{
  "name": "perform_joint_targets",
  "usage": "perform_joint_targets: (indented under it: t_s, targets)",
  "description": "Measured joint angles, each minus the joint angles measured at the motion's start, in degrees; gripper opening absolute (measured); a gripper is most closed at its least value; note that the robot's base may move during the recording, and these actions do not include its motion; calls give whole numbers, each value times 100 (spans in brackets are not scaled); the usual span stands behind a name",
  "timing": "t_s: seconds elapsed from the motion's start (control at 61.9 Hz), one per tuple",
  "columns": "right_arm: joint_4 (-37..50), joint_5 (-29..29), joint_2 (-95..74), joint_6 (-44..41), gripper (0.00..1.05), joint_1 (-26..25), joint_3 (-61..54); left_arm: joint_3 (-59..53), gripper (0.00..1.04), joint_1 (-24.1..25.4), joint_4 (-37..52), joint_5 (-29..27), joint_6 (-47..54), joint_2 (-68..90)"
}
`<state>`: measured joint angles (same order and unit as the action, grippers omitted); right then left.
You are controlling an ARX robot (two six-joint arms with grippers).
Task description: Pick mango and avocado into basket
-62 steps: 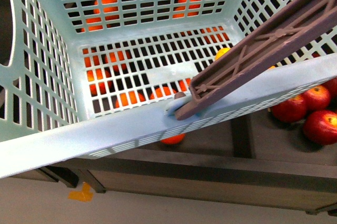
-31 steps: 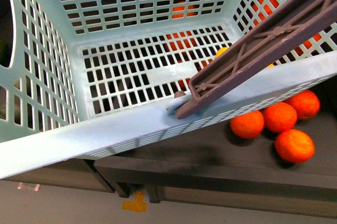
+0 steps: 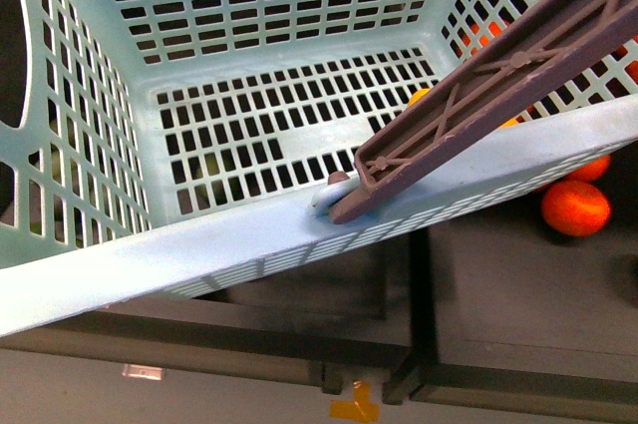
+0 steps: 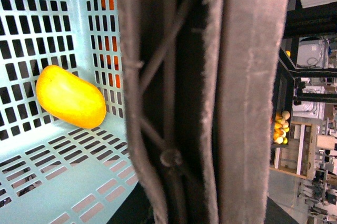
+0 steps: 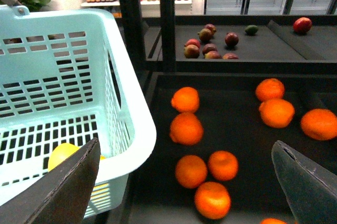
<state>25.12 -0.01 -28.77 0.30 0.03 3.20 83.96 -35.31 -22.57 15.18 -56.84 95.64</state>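
The handle (image 3: 478, 95) crossed the near right corner of the basket (image 3: 199, 254) above the mango (image 4: 71, 97); the remaining floor was free.

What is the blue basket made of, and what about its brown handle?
The basket looks like moulded plastic: it is smooth, pale blue and slightly shiny, with neat rows of cut-out slots. The handle looks like a harder plastic, brown-grey and matte, with moulded criss-cross ribs.

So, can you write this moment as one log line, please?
mango: in basket | avocado: not seen in basket | right end effector: open, empty, facing oranges
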Motion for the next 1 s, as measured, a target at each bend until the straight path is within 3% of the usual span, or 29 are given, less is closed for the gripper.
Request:
perform_joint_targets:
  t_s: [1.002]
  targets:
    - [-2,-22,-4,0,96,-4,-7,0,15,87,-2,-166,90,-2]
